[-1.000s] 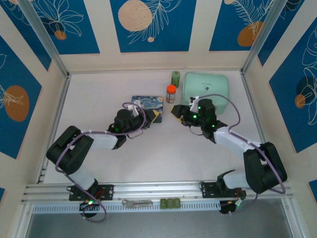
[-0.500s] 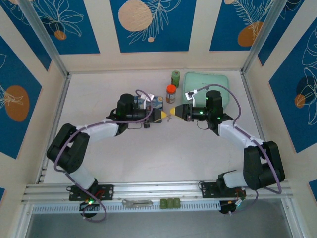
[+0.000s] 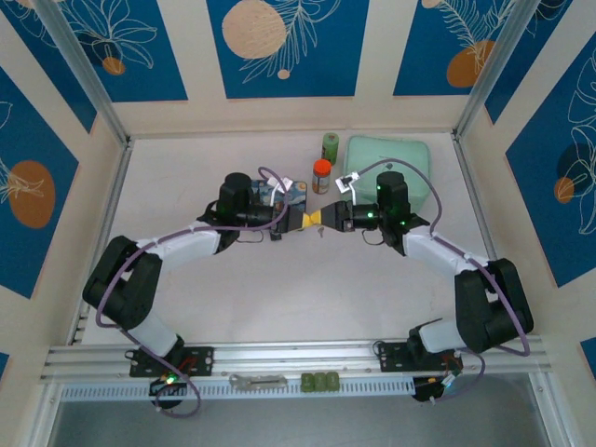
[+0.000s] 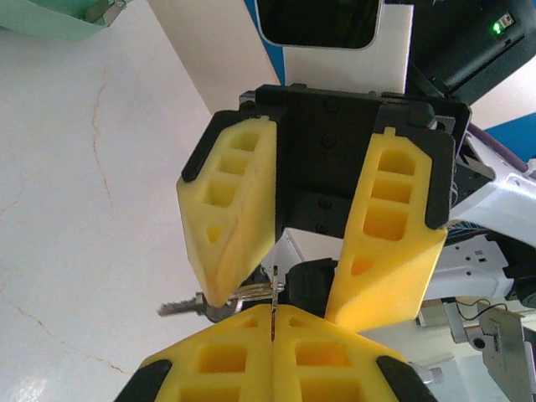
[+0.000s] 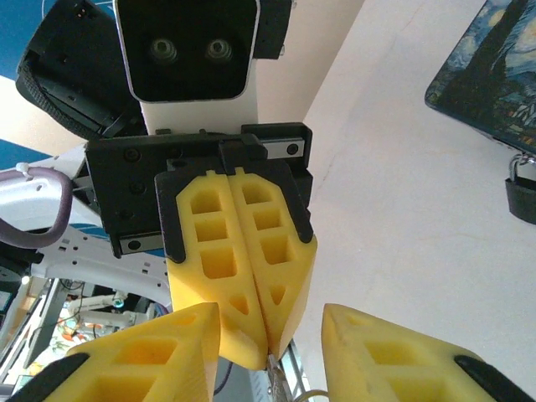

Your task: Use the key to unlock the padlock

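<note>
My left gripper (image 3: 304, 220) is held above the middle of the table, shut on the key (image 4: 274, 311), a thin metal blade seen edge-on at its tips. A wire ring (image 4: 251, 292) hangs from it and carries a second toothed key (image 4: 178, 308). My right gripper (image 3: 323, 218) faces it tip to tip. It is open, and its yellow fingers (image 4: 230, 209) straddle the left fingertips (image 5: 243, 268); one finger's tip is at the ring. The padlock (image 5: 523, 191), dark with a silver shackle, lies on the table beside the starry painted box (image 5: 494, 67).
An orange-capped bottle (image 3: 321, 175), a green bottle (image 3: 331, 146) and a mint-green pouch (image 3: 386, 168) stand behind the grippers. A flat grey tool (image 3: 258, 380) and green pieces (image 3: 319, 381) lie on the front rail.
The left arm rose and stretched to the right with the key. The right gripper swung left to meet it, and its jaws have narrowed around the left fingertips.
</note>
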